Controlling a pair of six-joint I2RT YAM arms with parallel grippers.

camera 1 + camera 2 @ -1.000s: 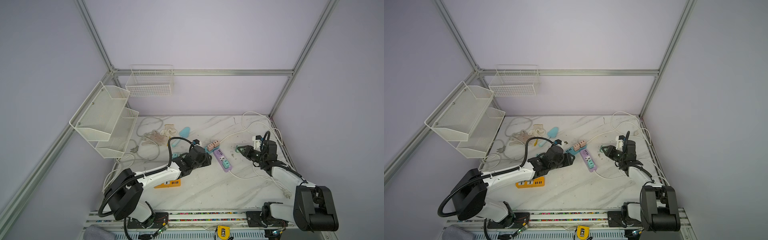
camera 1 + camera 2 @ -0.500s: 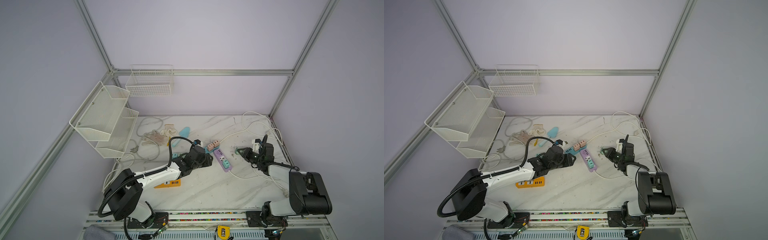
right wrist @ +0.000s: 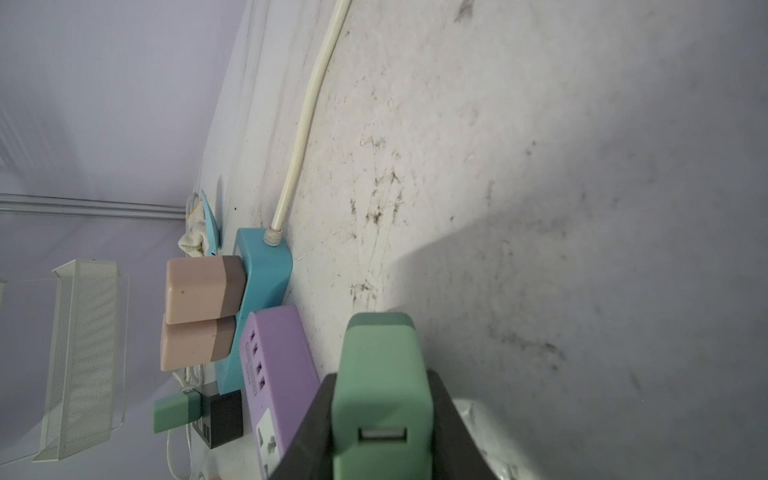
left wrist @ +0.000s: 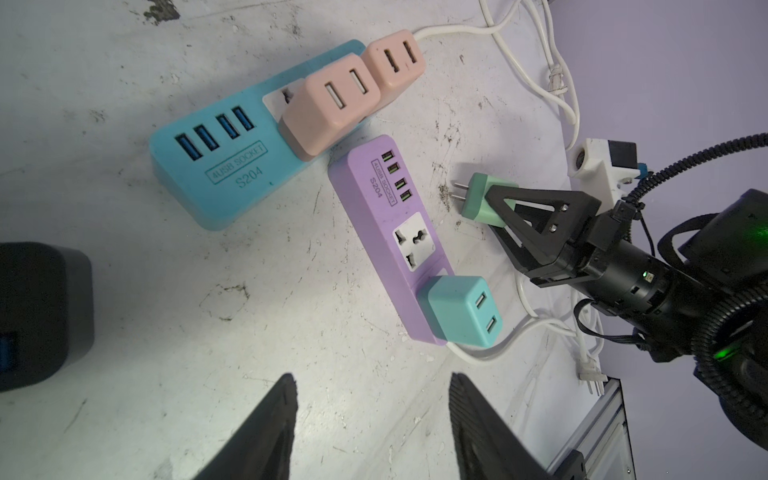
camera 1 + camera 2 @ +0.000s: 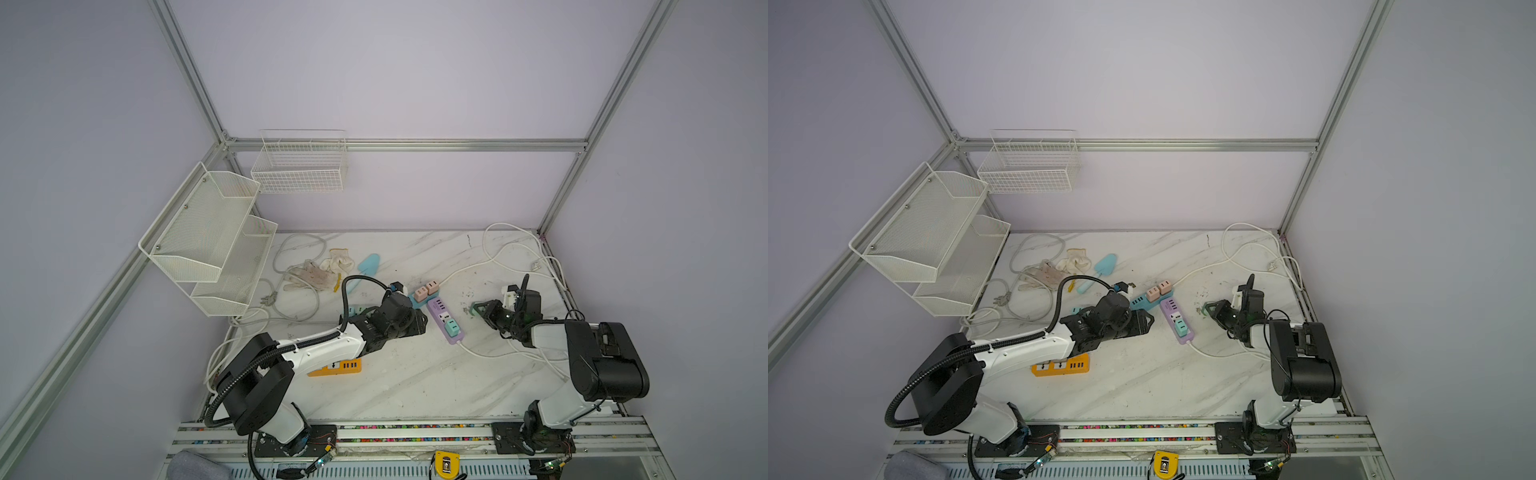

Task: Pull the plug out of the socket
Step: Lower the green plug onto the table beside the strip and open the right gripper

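**Green plug out of socket, in right gripper**

- Right gripper (image 4: 496, 212) is pinched on the green plug (image 4: 484, 199), gripping its flat sides.
- The plug's long axis runs roughly level with the marble table (image 5: 415, 374). Its prongs (image 4: 454, 193) point at the purple power strip (image 4: 384, 226), and its USB end faces back into the gripper.
- The plug sits just beside the strip's right side, clear of it. Can't tell if it touches the table.
- In both top views the strip's long axis runs diagonally, far-left to near-right. Its universal socket (image 4: 413, 245) is bare, with a teal adapter (image 4: 459, 311) seated at the cable end.
- Left gripper (image 4: 372, 380) has its jaws spread and holds nothing, on the near-left side of the strip.
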